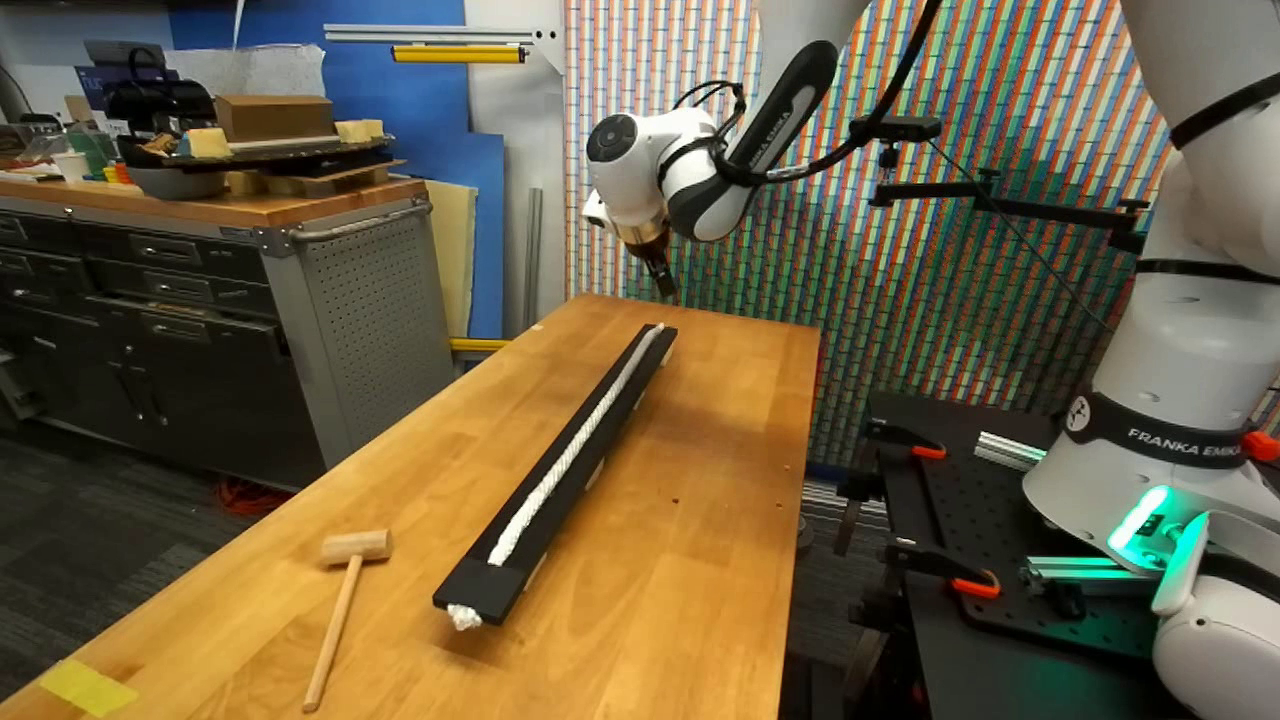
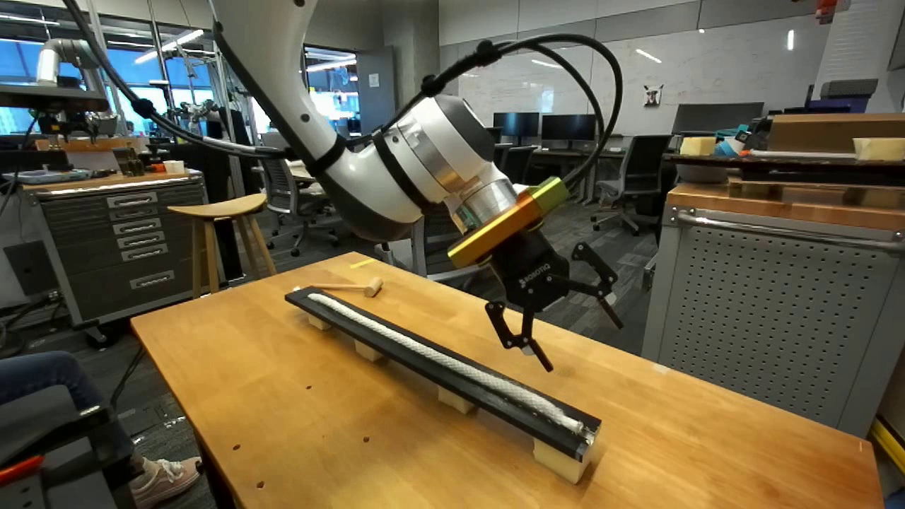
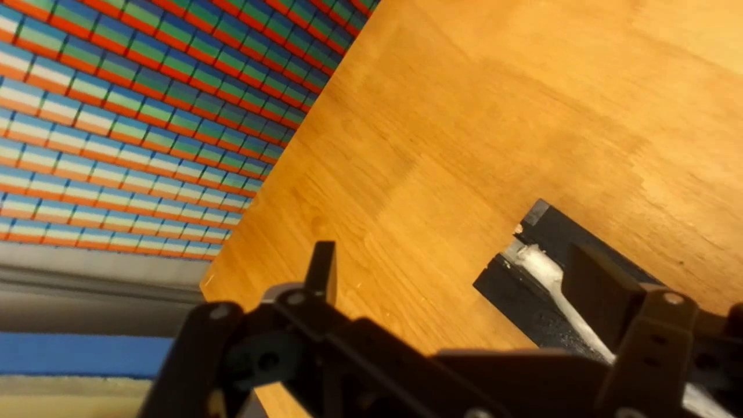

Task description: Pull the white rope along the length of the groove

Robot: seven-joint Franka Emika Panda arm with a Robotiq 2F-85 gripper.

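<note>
The white rope (image 1: 565,460) lies along the groove of the long black bar (image 1: 480,585). In an exterior view its frayed end pokes out from under a black piece at the bar's near end. The rope also shows in an exterior view (image 2: 452,365), ending close to the bar's tip. My gripper (image 2: 585,346) is open and empty, above the table beyond that tip, apart from the rope. In the wrist view the rope's blunt end (image 3: 543,267) sits just inside the open end of the groove (image 3: 512,251). One finger of my gripper (image 3: 452,255) hides part of the rope and bar.
Pale blocks (image 2: 558,461) hold the bar above the wooden table (image 1: 700,560). A wooden mallet (image 1: 355,547) lies beside the bar, near a strip of yellow tape (image 1: 88,687). A tiled, patterned wall surface (image 3: 145,104) stands past the table's edge.
</note>
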